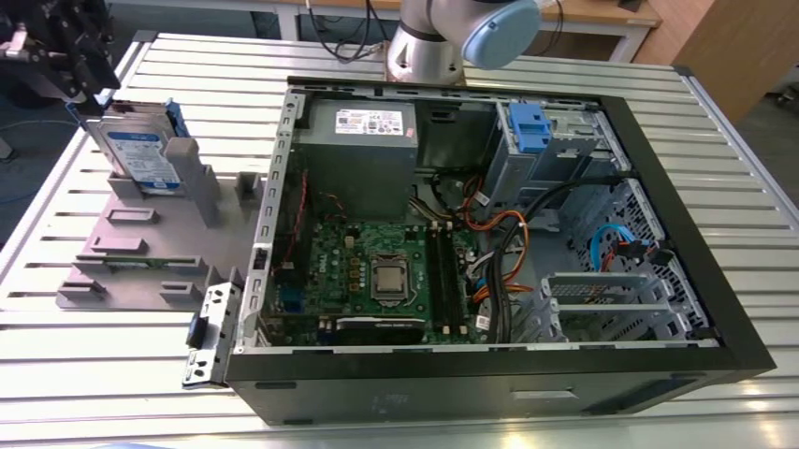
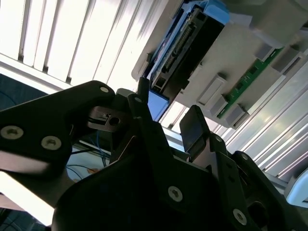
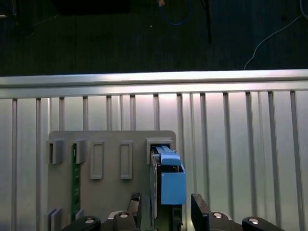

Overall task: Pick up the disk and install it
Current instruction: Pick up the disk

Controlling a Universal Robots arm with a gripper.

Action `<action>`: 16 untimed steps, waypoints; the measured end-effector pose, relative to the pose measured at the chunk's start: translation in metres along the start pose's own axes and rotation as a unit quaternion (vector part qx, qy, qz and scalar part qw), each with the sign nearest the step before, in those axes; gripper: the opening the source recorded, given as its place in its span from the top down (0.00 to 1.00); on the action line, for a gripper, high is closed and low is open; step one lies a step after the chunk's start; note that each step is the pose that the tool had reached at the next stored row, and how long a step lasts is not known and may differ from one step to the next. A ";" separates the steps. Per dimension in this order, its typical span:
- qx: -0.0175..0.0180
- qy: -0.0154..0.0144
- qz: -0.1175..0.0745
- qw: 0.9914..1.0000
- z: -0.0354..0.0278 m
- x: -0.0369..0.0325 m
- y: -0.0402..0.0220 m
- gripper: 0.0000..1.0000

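Note:
The disk (image 1: 138, 154) stands on edge in the grey slotted holder (image 1: 138, 238) at the exterior view's left, its white-and-blue label facing out. In the first wrist view the disk (image 3: 166, 180) shows edge-on with its blue rail on top. My gripper (image 1: 88, 98) hangs just above the disk's top end. In both wrist views the gripper (image 3: 167, 199) (image 2: 168, 98) is open, with one black finger (image 3: 134, 207) on each side of the disk (image 2: 187, 43) and a gap on both sides. Nothing is held.
An open computer case (image 1: 500, 374) lies on the slatted metal table (image 1: 749, 234), with a grey drive bay and its blue bracket (image 1: 530, 126) at the far corner. A green circuit strip (image 3: 75, 178) sits in another slot of the holder. Beyond the table edge (image 3: 154, 79) is dark floor with cables.

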State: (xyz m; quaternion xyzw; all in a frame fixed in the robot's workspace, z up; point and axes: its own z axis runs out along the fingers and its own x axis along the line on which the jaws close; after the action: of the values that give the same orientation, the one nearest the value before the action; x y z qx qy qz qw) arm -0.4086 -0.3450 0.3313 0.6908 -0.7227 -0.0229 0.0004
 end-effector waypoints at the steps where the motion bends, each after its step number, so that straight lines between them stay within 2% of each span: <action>1: 0.000 0.000 -0.001 1.000 0.0007 -0.0007 0.0001 0.47; 6: 0.000 0.000 -0.002 1.000 0.0043 -0.0041 0.0013 0.47; 16: 0.000 0.000 -0.006 1.000 0.0107 -0.0050 0.0040 0.47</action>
State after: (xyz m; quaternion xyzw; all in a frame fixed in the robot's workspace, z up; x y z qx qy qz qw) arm -0.4127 -0.3395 0.3209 0.6952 -0.7185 -0.0229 0.0004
